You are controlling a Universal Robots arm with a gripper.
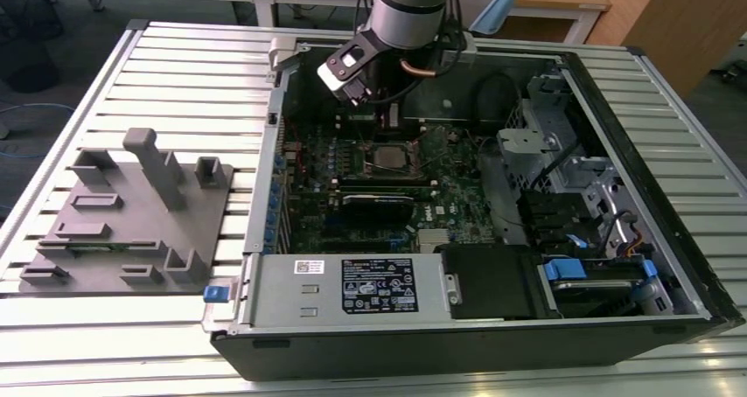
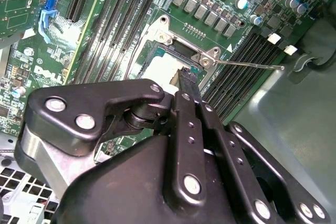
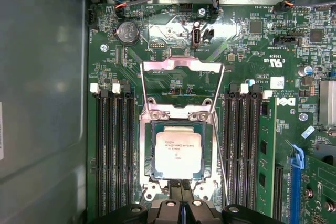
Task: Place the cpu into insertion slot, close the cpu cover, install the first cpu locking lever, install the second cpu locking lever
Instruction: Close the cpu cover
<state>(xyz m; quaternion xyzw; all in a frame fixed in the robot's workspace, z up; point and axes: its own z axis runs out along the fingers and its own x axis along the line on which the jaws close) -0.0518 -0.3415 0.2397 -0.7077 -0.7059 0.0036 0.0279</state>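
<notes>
The cpu point(image 3: 178, 153), a small square chip with a silvery top, lies flat in the insertion slot point(image 3: 147, 153) on the green board; it also shows in the second wrist view point(image 2: 164, 68) and the exterior view point(image 1: 387, 156). The cpu cover point(image 3: 181, 67) is swung open, standing up from its hinge beside the slot. Two thin wire levers, one point(image 3: 142, 90) and the other point(image 3: 220, 148), are unlatched and raised; one sticks out sideways point(image 2: 252, 65). My gripper point(image 3: 181, 192) point(image 2: 185, 75) point(image 1: 371, 108) hovers just above the slot's edge opposite the hinge, fingers shut together with nothing between them.
Long black memory slots point(image 3: 113, 150) point(image 3: 242, 150) flank the socket. The open computer case point(image 1: 653, 108) holds a power supply point(image 1: 350, 285), drive bays and cables. A grey fixture block point(image 1: 129, 213) stands on the slatted table at the exterior view's left.
</notes>
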